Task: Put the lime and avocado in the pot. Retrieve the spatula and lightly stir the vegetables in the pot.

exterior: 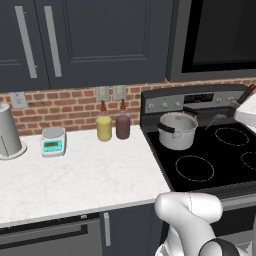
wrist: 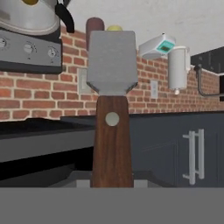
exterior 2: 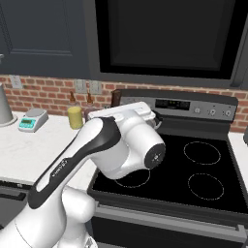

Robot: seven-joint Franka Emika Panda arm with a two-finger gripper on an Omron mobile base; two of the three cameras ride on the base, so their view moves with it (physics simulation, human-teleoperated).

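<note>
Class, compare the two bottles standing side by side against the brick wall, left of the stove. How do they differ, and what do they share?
The yellow bottle has pale yellow contents; the dark bottle has deep purplish-brown contents. The yellow bottle stands to the left, further from the stove; the dark bottle stands nearer its edge. Both are upright on the white counter, share a squat shape with a narrow brown neck, and look similar in size.

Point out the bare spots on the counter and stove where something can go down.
Free: the counter in front of the scale and the two bottles; the front burners before the pot. Crowded: the back wall strip, with grey canister, scale and bottles.
</note>
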